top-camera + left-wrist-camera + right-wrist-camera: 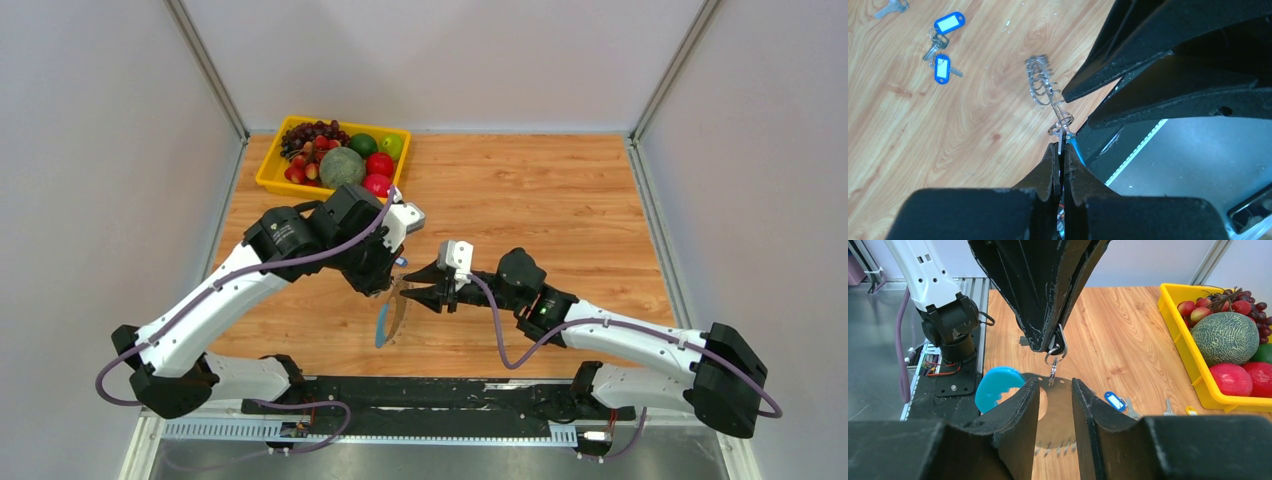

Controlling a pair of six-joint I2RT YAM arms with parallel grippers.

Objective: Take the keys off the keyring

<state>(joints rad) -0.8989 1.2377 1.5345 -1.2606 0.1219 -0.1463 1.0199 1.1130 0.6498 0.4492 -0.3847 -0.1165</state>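
Left gripper (pixel 387 289) sat mid-frame in the top view, angled down over the wooden table (pixel 560 200), jaws pressed together. Left wrist view showed them pinching a thin silvery metal piece with a small split ring (pixel 1060 126) at its tip, part of the keyring (pixel 389 318). Keyring hung below that grip, edge-on in the top view, just under and between the two grippers. Its blue arc (pixel 994 388) was at lower left of the right wrist view, the metal-fringed rest (pixel 1053 442) low in the frame behind the right fingers. Couldn't tell if its bottom touched the table.

Right gripper (pixel 412 286) came in from the right, level with the left one, tips almost meeting it. Jaws were spread apart; right wrist view showed its two fingers (pixel 1024 407) on either side of the dangling ring and small metal piece, not closed on anything. Touching or not unclear.

Loose keys (pixel 941 68) with blue tags lay flat on the table at upper left of the left wrist view, a bare silver key (pixel 891 7) at the top edge beyond them. Right wrist view showed one blue-tagged key, a plain key and a yellow tag lower right, near the yellow fruit tray (pixel 268 178). Tray stood at the table's upper-left corner in the top view, well apart from the grippers
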